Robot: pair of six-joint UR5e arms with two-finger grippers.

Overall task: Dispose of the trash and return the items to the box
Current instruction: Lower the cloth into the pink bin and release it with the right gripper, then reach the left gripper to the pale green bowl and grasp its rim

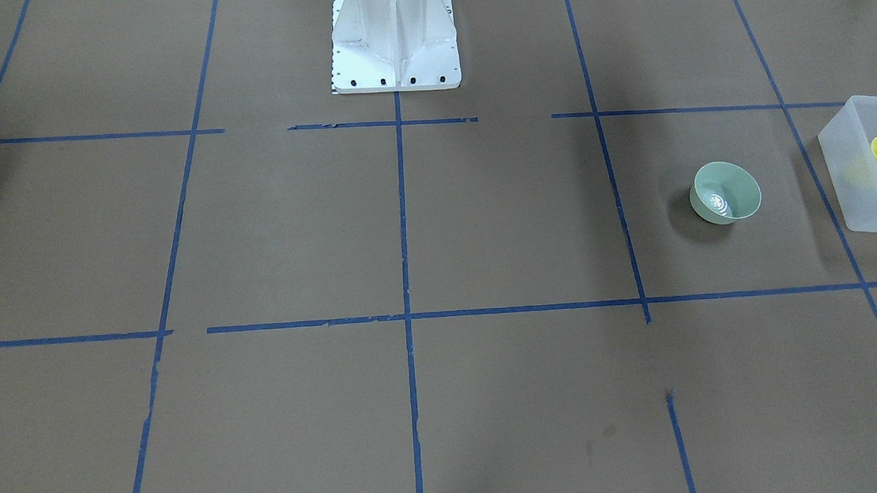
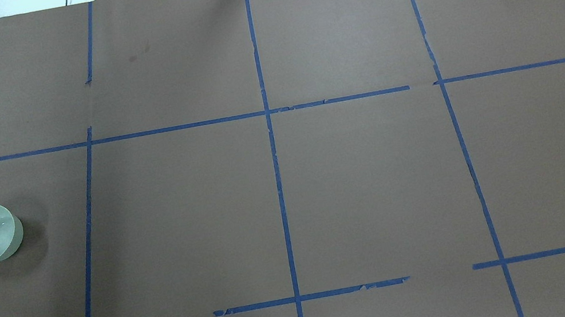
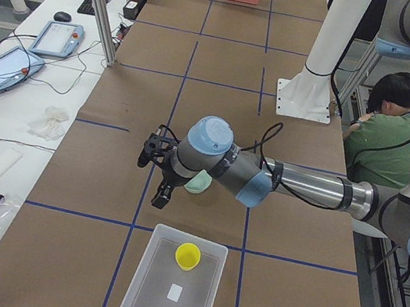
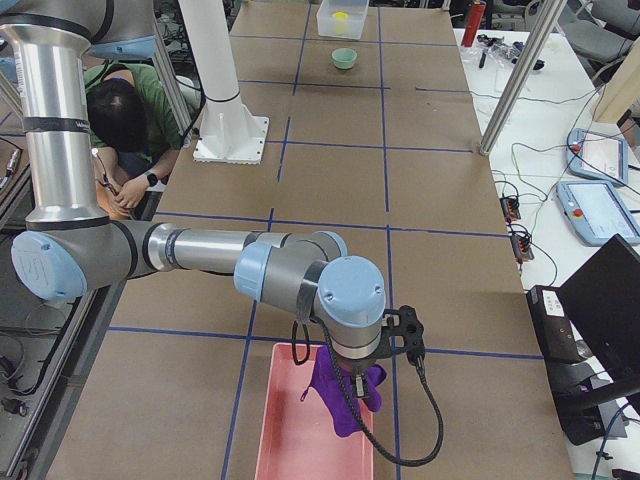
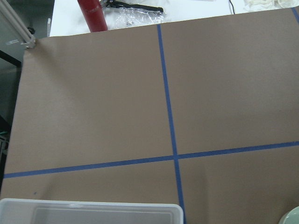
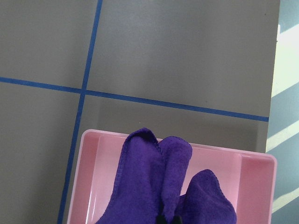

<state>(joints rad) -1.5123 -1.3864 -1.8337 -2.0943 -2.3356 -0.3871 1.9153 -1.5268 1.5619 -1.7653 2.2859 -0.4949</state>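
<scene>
Cup [image 3: 188, 255] already in box [image 3: 142, 285]. Bowl [image 1: 725, 193] upright on tabletop [image 1: 481, 223], near the box but not touching.

Left fingers [image 3: 163, 194] hang well above the bowl on the box side. They're open wide.

Right fingers [image 4: 355, 383] pinch a purple cloth [image 6: 149, 186] over the pink bin [image 6: 93, 186].

Bowl handling, my read: rigid, prob light, glossy so likely slick. Curved wall means an outside squeeze could pop it out. Better a rim pinch, one finger inside and one outside, approach from above. Material unclear, could chip, so set it down in the box next to the cup, no drop.
</scene>
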